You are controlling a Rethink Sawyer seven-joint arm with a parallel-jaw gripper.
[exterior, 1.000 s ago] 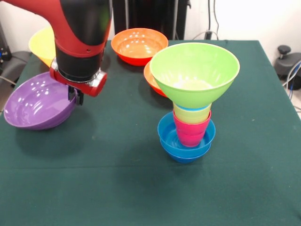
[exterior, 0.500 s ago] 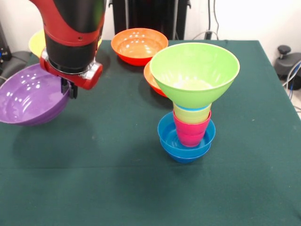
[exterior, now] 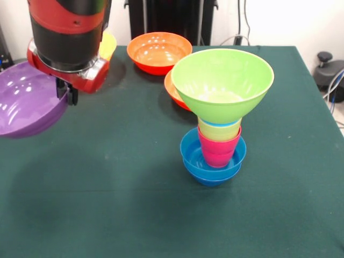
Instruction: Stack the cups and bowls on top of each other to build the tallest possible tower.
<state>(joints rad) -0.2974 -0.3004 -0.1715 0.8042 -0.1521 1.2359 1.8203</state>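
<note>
The tower stands mid-table: nested small blue bowls [exterior: 212, 161] at the bottom, then a pink cup [exterior: 218, 149], a yellow cup [exterior: 219, 131] with a light blue rim just above it, and the lime green bowl [exterior: 222, 83] on top. At the far left my gripper [exterior: 66, 95] is shut on the rim of the purple bowl [exterior: 27, 105], which hangs tilted above the table. The arm covers most of the yellow bowl [exterior: 108, 45] behind it.
An orange bowl [exterior: 158, 51] sits at the back centre. A second orange bowl [exterior: 173, 90] is partly hidden behind the lime green bowl. The table's left edge lies under the lifted purple bowl.
The arm has risen and shifted left, carrying the purple bowl up off the table and further left. The tower has not moved.
</note>
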